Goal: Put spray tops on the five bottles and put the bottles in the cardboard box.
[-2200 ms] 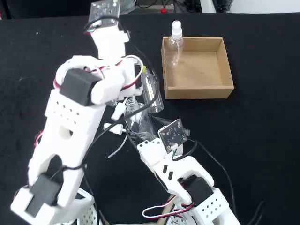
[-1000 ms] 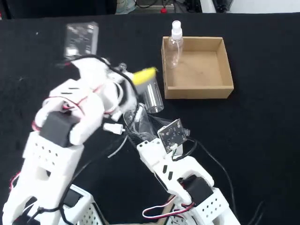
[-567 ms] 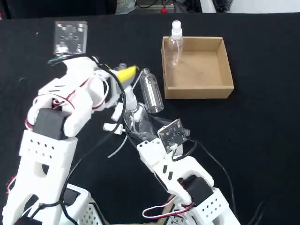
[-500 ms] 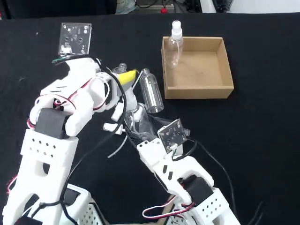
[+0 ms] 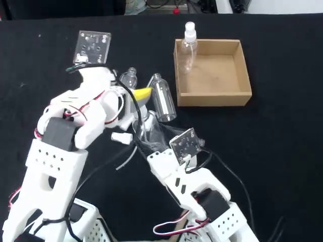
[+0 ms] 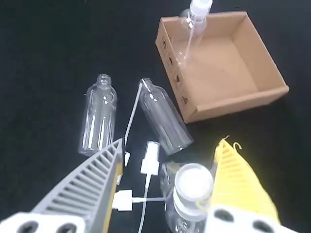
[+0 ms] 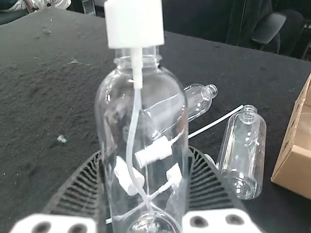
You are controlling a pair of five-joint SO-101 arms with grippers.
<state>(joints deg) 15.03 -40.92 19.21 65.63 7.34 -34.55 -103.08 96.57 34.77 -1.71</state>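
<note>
My right gripper (image 7: 146, 162) is shut on a clear bottle (image 7: 143, 141) (image 5: 150, 130) and holds it upright above the black table. A white spray top (image 7: 133, 22) rests on its neck, with the tube hanging inside. My left gripper (image 6: 171, 145) (image 5: 139, 102) hovers open just above that bottle; the cap (image 6: 193, 183) sits between the grey finger (image 6: 97, 187) and the yellow finger (image 6: 238, 182). Two uncapped bottles (image 6: 99, 114) (image 6: 163, 116) lie beyond. A capped bottle (image 5: 189, 46) stands in the far-left corner of the cardboard box (image 5: 237, 75).
Three loose spray tops (image 6: 150, 160) (image 6: 124, 199) with thin tubes lie on the table beside the held bottle. The lying bottles (image 5: 128, 78) (image 5: 162, 98) rest just left of the box. The right arm's body (image 5: 197, 191) takes up the front centre.
My left arm came down a little and opened its fingers over the held bottle. The right arm and its bottle stayed put.
</note>
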